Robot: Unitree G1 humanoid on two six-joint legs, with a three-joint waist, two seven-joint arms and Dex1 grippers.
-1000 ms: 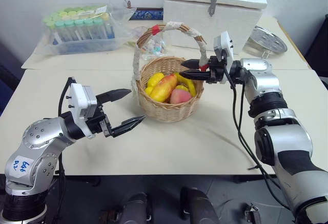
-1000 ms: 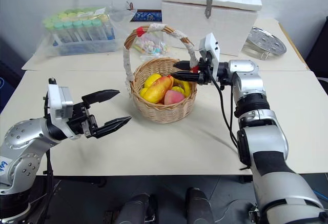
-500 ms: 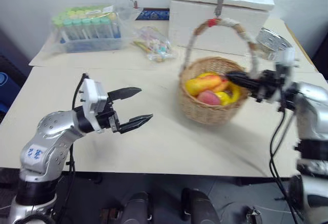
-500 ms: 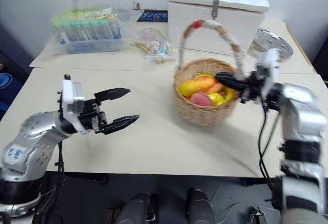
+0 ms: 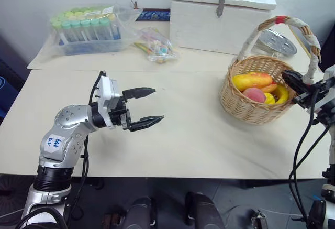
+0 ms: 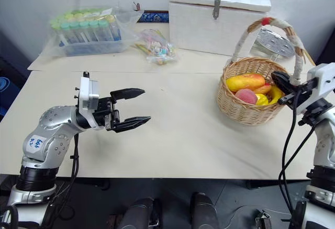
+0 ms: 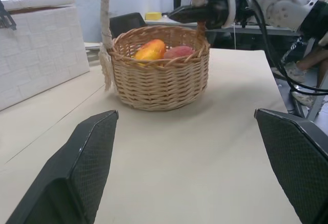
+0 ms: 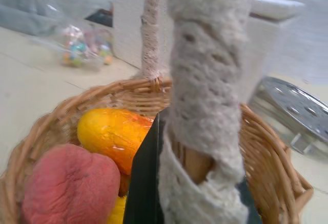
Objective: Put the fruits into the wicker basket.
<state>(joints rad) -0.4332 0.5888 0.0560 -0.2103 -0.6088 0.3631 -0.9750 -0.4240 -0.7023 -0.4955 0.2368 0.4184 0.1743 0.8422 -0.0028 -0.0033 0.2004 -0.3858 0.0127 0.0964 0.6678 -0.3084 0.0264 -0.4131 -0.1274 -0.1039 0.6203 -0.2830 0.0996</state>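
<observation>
The wicker basket stands at the right side of the table, its white-wrapped handle arching over it. Inside lie the mango, the pink-red peach and small yellow fruits. My right gripper is shut on the handle's lower right part, just above the rim. My left gripper hovers open over the table's left middle, pointing toward the basket and well apart from it, with nothing between its fingers.
A white box stands behind the basket, with a metal dish to its right. A bag of capped tubes and a small bag of sweets lie at the back left. The basket sits near the table's right edge.
My right gripper closed on the handle and carried the basket from the table's middle to the right side. The left gripper shifted slightly rightward and stayed open.
</observation>
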